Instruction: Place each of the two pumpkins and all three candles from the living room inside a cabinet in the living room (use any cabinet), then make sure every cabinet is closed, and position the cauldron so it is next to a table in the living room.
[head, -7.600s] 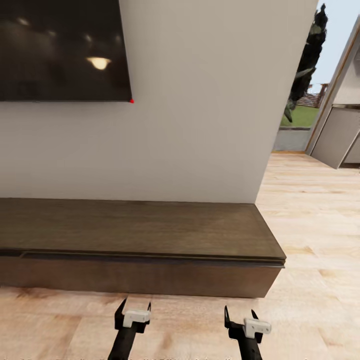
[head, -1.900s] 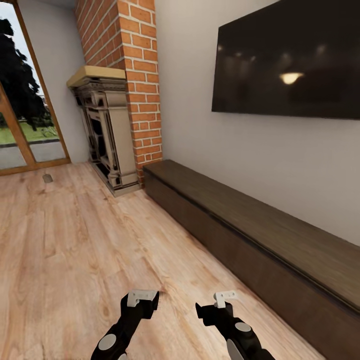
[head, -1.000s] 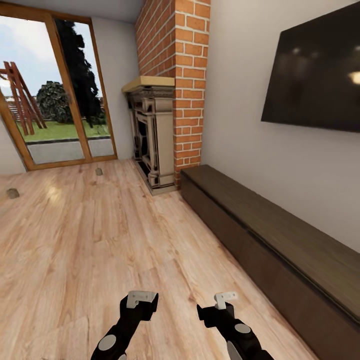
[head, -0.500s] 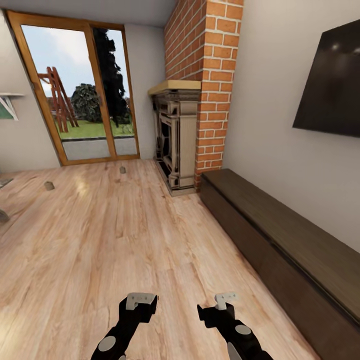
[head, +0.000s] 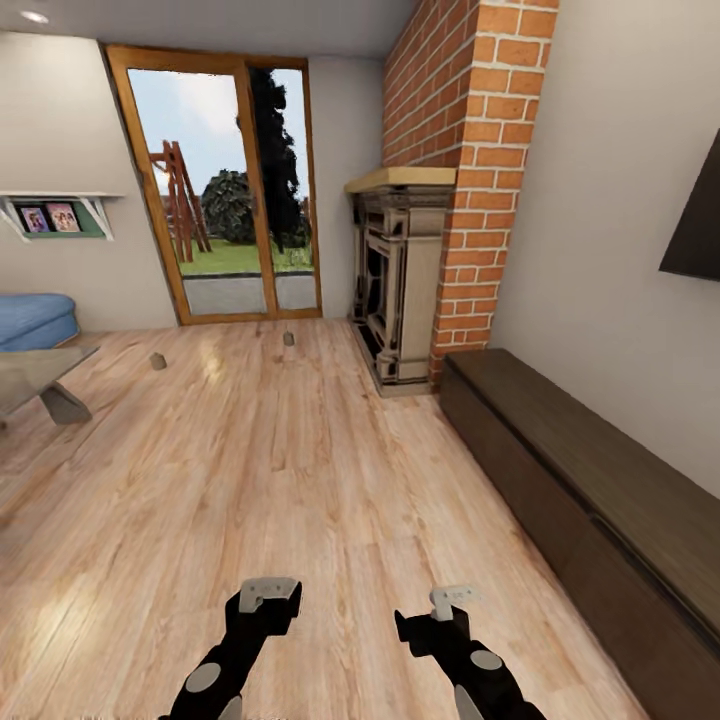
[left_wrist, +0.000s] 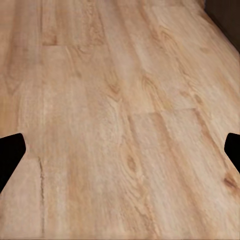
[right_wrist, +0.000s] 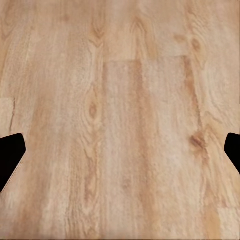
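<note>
Two small grey-beige candles stand on the wood floor far ahead, one to the left and one near the glass door. The long low dark brown cabinet runs along the right wall with its fronts shut. My left gripper and right gripper hang low over bare floor, both far from the candles. In the wrist views the left gripper and right gripper are open, with floorboards between their dark fingertips. The pumpkins and the cauldron are out of view.
A brick chimney with a stone fireplace stands just beyond the cabinet's far end. A low table and a blue sofa sit at the left. A glass door closes the far wall. A wall TV hangs above the cabinet.
The camera has swung left, away from the cabinet's front. The door, the candles, the table and the sofa have come into view. Both arms have changed their pose.
</note>
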